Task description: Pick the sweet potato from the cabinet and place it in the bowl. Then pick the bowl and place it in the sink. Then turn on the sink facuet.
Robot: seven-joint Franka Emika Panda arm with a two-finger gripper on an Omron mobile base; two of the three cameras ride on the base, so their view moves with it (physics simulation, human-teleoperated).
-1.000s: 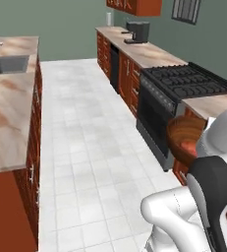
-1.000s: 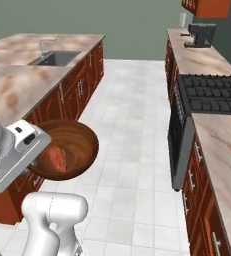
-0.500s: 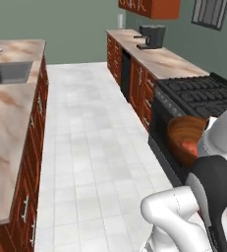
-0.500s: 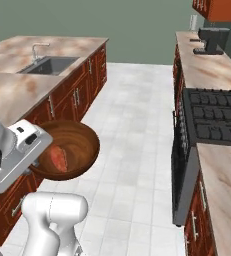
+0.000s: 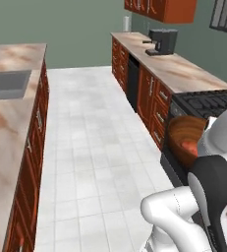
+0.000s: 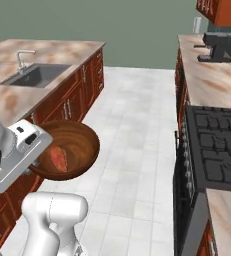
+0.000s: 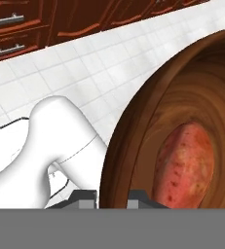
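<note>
My gripper (image 7: 113, 197) is shut on the rim of the dark brown wooden bowl (image 7: 133, 121), held in the air above the floor tiles and tilted. The reddish-orange sweet potato (image 7: 187, 163) lies inside the bowl. From the right base view the bowl (image 6: 82, 145) hangs in front of my white hand with the sweet potato (image 6: 59, 159) in it. The left base view has the bowl (image 5: 184, 133) at the right, partly behind my arm. The dark grey sink (image 6: 34, 75) sits in the island counter ahead on the left, the silver faucet (image 6: 21, 58) behind it. The sink (image 5: 4, 83) is far from the bowl.
The island counter (image 5: 7, 133) with its drawers runs along the left. On the right stand a black stove (image 6: 217, 145), a counter with a coffee machine (image 6: 219, 46) and wall cabinets (image 5: 161, 7) above. A tiled floor aisle (image 6: 137, 125) lies between.
The whole picture has shifted: the base has driven and turned, so the sink and island look closer. The bowl with the sweet potato stays in the gripper, unchanged relative to the hand.
</note>
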